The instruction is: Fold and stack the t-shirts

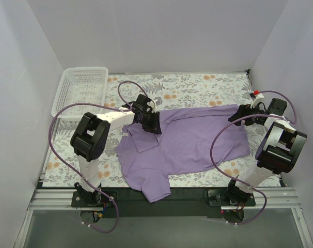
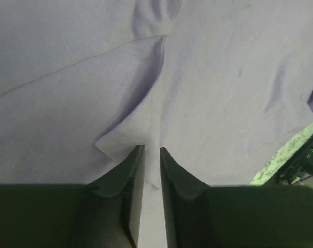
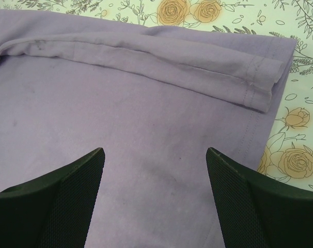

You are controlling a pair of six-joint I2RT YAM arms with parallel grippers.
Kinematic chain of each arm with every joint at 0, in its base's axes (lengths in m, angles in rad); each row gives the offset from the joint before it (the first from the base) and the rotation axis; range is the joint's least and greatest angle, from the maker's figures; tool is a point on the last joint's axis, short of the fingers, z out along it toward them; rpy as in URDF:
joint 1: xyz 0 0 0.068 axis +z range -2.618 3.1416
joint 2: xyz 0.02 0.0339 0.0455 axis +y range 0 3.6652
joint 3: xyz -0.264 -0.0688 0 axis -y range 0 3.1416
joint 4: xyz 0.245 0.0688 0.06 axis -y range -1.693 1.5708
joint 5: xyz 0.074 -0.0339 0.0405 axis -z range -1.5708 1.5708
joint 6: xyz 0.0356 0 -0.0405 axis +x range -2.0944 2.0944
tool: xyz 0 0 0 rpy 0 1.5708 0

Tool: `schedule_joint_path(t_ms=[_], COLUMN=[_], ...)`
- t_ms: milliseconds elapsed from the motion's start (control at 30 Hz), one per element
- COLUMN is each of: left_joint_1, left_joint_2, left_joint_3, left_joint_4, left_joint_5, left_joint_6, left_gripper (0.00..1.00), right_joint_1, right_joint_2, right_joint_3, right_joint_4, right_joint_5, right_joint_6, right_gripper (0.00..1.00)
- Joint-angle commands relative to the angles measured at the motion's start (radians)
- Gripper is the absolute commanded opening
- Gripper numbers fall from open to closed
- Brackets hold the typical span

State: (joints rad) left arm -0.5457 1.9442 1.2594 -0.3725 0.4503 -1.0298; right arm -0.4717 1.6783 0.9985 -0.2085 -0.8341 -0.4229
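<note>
From above, the lavender t-shirt (image 1: 192, 142) lies spread on the floral cover (image 1: 192, 83) of the worktop, to the right of the white basket (image 1: 81, 90) and nearer the arm bases than it; one sleeve sticks out toward the bases, and a flap of cloth is folded inward at the end closest to the basket. The left gripper (image 1: 149, 121) is down on that basket-side end of the shirt; the right gripper (image 1: 239, 114) sits at the shirt's end farthest from the basket, low over the cloth.

In the left wrist view the t-shirt (image 2: 223, 77) fills nearly everything, with a strip of the floral cover (image 2: 285, 155) at the side away from the basket; the left gripper (image 2: 151, 149) points at a small raised ridge of fabric; its fingers (image 2: 133, 181) stand almost together with only a thin slit between them, opening and holding nothing, and creases fan out from their tips.

In the right wrist view the t-shirt (image 3: 120, 113) lies flat with its stitched hem on the cover (image 3: 296, 160), one edge rolled over on itself; the right gripper (image 3: 155, 151) hangs over plain cloth; its fingers (image 3: 68, 201) are spread wide and have hold of nothing.
</note>
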Motion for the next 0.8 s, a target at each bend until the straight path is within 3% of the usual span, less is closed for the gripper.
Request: schedule_joint_path(t_ms=[0, 67, 233, 567, 767], left_joint_1=[-0.003, -0.003, -0.002, 0.0, -0.002], left_joint_2=[-0.039, -0.06, -0.053, -0.007, -0.002], left_joint_3=[0.018, 0.012, 0.021, 0.044, 0.049], left_joint_4=[0.012, 0.012, 0.0, -0.013, -0.013], left_joint_5=[-0.083, -0.174, -0.234, -0.171, -0.105], left_joint_6=[-0.004, -0.012, -0.021, -0.01, 0.002], left_gripper=[0.24, 0.36, 0.4, 0.37, 0.24], right_joint_1=[-0.008, -0.011, -0.013, -0.016, -0.018], right_joint_2=[0.004, 0.008, 0.008, 0.009, 0.009], right_joint_3=[0.002, 0.002, 0.002, 0.002, 0.002], right_joint_4=[-0.002, 0.0, 0.0, 0.0, -0.002], right_joint_5=[-0.026, -0.026, -0.03, -0.031, -0.033], right_joint_6=[-0.005, -0.007, -0.005, -0.005, -0.005], right_gripper=[0.86, 0.86, 0.86, 0.86, 0.86])
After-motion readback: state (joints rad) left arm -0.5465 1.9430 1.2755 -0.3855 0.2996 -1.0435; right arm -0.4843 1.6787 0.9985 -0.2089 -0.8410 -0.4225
